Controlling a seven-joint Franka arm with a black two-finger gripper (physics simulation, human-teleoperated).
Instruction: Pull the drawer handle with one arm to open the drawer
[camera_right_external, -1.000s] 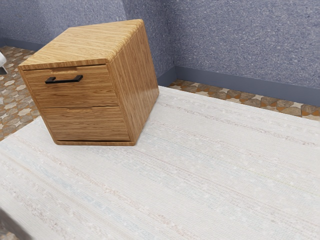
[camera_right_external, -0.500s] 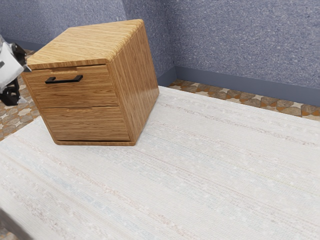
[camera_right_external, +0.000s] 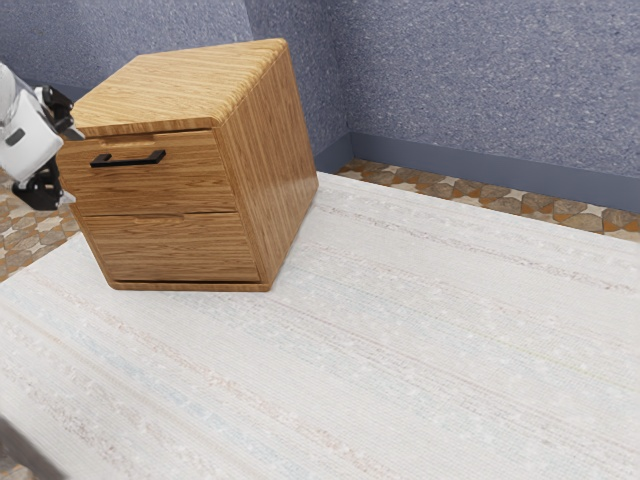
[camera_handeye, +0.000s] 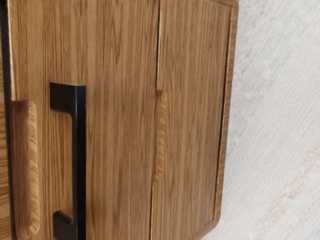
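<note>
Your gripper (camera_right_external: 52, 148) hangs at the exterior view's left, just off the cabinet's front corner, jaws standing wide apart with nothing between them. From the wrist view you look straight at the black handle (camera_handeye: 75, 160) on the top drawer (camera_right_external: 150, 185). The drawer sits flush in the wooden cabinet (camera_right_external: 190, 90) on the pale table (camera_right_external: 400, 330). No contact yet, so reaching in, closing on the bar and pulling all lie ahead

Cabinet (camera_right_external: 190, 160) stands on the table (camera_right_external: 400, 350) (handle (camera_right_external: 128, 158) on upper drawer (camera_right_external: 170, 185)).
</note>
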